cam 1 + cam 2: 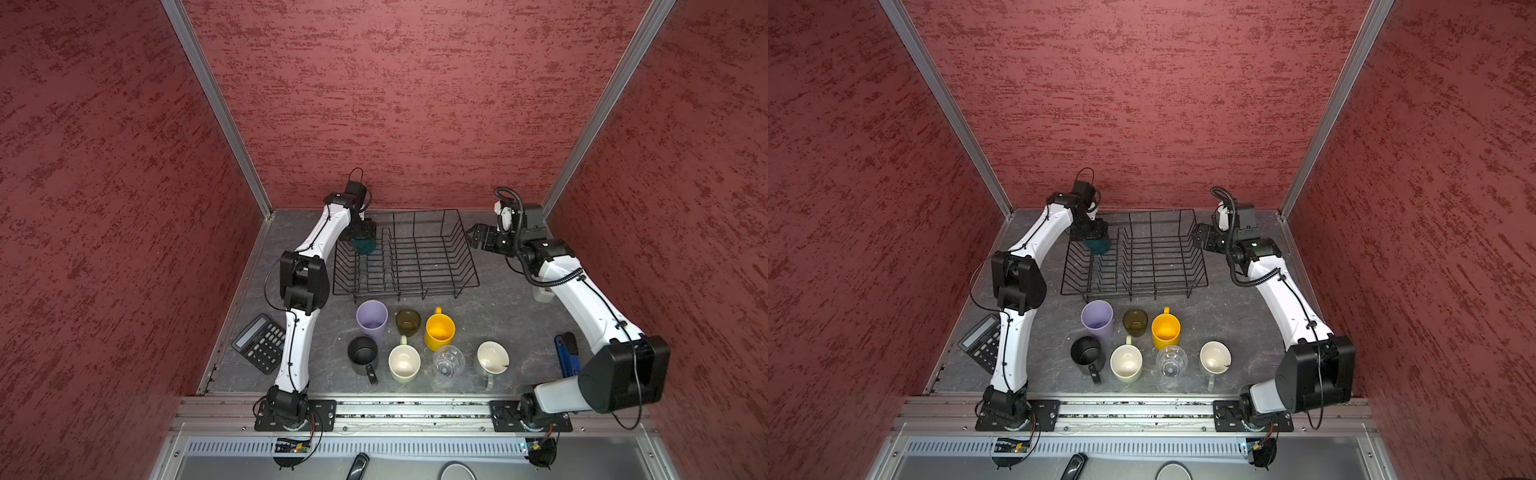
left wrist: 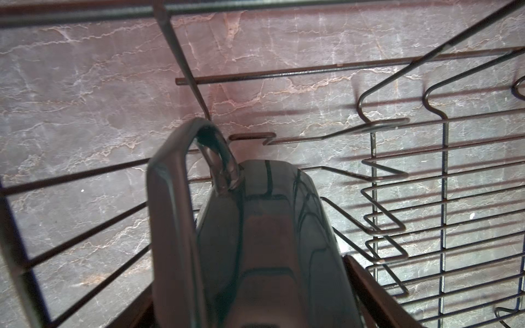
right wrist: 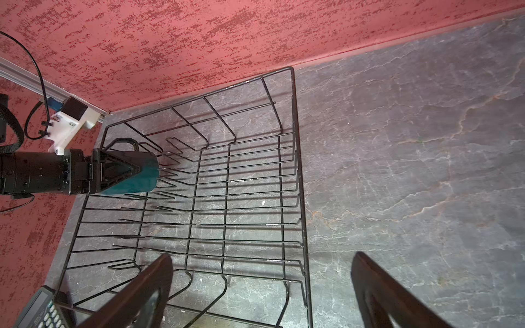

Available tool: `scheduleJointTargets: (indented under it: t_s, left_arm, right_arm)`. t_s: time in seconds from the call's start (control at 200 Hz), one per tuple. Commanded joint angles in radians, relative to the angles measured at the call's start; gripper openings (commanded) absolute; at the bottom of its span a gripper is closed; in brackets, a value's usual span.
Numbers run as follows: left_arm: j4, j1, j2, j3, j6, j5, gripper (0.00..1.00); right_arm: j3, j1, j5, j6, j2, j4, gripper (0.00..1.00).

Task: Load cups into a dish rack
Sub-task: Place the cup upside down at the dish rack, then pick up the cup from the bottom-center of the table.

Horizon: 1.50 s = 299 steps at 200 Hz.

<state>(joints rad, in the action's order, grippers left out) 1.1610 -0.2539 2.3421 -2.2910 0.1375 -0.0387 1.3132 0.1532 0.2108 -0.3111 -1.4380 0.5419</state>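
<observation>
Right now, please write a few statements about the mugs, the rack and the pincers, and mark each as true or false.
1. The left pincer holds the teal mug over the rack. True.
2. The right pincer holds a cup. False: it is open and empty.
3. The yellow mug stands on the table, outside the rack. True.
4. The calculator lies inside the rack. False: it lies on the table.

Glossy teal mug (image 3: pixel 136 177), black metal-wire dish rack (image 3: pixel 226 198).
</observation>
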Motion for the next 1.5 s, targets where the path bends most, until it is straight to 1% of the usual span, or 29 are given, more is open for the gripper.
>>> scheduleJointTargets:
  t_s: [0.0, 0.06, 0.25, 0.346, 0.456, 0.596, 0.726, 0.802, 0.837, 0.867, 0.897, 0.957, 0.967, 1.002, 1.022, 1.037, 1.072, 1.102, 1.152, 1.192, 1.227, 1.338, 1.418, 1.493]
  left_arm:
    - [-0.050, -0.008, -0.003, -0.021, -0.012, 0.010, 0.87]
    - [-0.047, -0.010, -0.003, -0.020, -0.012, 0.014, 0.92]
    - [-0.049, -0.011, -0.010, -0.015, -0.014, 0.019, 1.00]
    - [-0.053, -0.012, -0.026, -0.006, -0.015, 0.017, 0.99]
    - [-0.079, -0.013, -0.067, 0.026, -0.010, 0.008, 0.99]
    - [-0.142, -0.013, -0.173, 0.106, 0.006, -0.003, 1.00]
    - [-0.265, -0.009, -0.350, 0.237, 0.021, -0.035, 0.99]
    - [-0.395, 0.011, -0.474, 0.354, 0.066, -0.075, 0.99]
    - [-0.478, 0.030, -0.537, 0.428, 0.093, -0.134, 0.99]
    - [-0.563, 0.061, -0.600, 0.510, 0.146, -0.203, 0.99]
    - [-0.697, 0.097, -0.666, 0.609, 0.219, -0.283, 0.99]
    - [-1.070, 0.181, -0.793, 0.860, 0.381, -0.462, 0.99]
    - [-1.134, 0.203, -0.811, 0.898, 0.431, -0.479, 0.99]
    - [-1.335, 0.250, -0.857, 1.003, 0.533, -0.538, 0.99]
    - [-1.414, 0.276, -0.876, 1.053, 0.574, -0.571, 1.00]
    - [-1.436, 0.298, -0.883, 1.067, 0.595, -0.589, 0.99]
    - [-1.373, 0.323, -0.900, 1.053, 0.595, -0.612, 0.99]
    - [-1.251, 0.322, -0.909, 1.004, 0.530, -0.611, 0.99]
    - [-1.084, 0.279, -0.933, 0.953, 0.362, -0.518, 1.00]
    - [-1.033, 0.233, -0.960, 0.949, 0.269, -0.438, 1.00]
    - [-0.999, 0.202, -0.977, 0.941, 0.223, -0.394, 1.00]
    - [-0.935, 0.180, -1.007, 0.938, 0.181, -0.337, 0.99]
    - [-0.914, 0.154, -1.037, 0.948, 0.134, -0.254, 1.00]
    - [-0.869, 0.125, -1.058, 0.934, 0.088, -0.189, 0.99]
  right_arm:
    - [-0.005, -0.006, 0.010, -0.010, 0.026, -0.016, 0.98]
    - [-0.005, -0.006, 0.010, -0.010, 0.027, -0.016, 0.98]
    - [-0.007, -0.006, 0.009, -0.011, 0.027, -0.018, 0.98]
    - [-0.004, -0.006, 0.007, -0.009, 0.027, -0.011, 0.98]
    - [0.006, -0.006, 0.003, 0.002, 0.028, 0.014, 0.95]
    - [0.023, -0.006, -0.011, 0.017, 0.051, 0.083, 0.89]
    - [0.026, 0.004, -0.032, 0.033, 0.103, 0.192, 0.82]
    - [0.021, 0.031, -0.063, 0.035, 0.148, 0.261, 0.81]
    - [0.020, 0.051, -0.079, 0.036, 0.169, 0.293, 0.80]
    - [0.022, 0.072, -0.095, 0.035, 0.181, 0.322, 0.80]
    - [0.025, 0.095, -0.113, 0.029, 0.194, 0.355, 0.79]
    - [0.029, 0.139, -0.135, 0.017, 0.212, 0.416, 0.78]
    - [0.029, 0.146, -0.139, 0.012, 0.215, 0.425, 0.77]
    - [0.026, 0.175, -0.153, 0.000, 0.225, 0.456, 0.76]
    - [0.024, 0.188, -0.157, -0.006, 0.231, 0.470, 0.76]
    - [0.021, 0.199, -0.157, -0.011, 0.234, 0.480, 0.75]
    - [0.015, 0.221, -0.157, -0.024, 0.242, 0.502, 0.74]
    - [0.007, 0.237, -0.159, -0.036, 0.251, 0.517, 0.73]
    - [-0.005, 0.271, -0.165, -0.054, 0.261, 0.541, 0.72]
    - [-0.016, 0.299, -0.165, -0.068, 0.267, 0.560, 0.71]
    - [-0.028, 0.324, -0.167, -0.079, 0.270, 0.571, 0.70]
    - [-0.078, 0.395, -0.168, -0.120, 0.274, 0.579, 0.69]
    - [-0.122, 0.433, -0.164, -0.158, 0.281, 0.558, 0.67]
    - [-0.175, 0.460, -0.135, -0.192, 0.292, 0.521, 0.66]
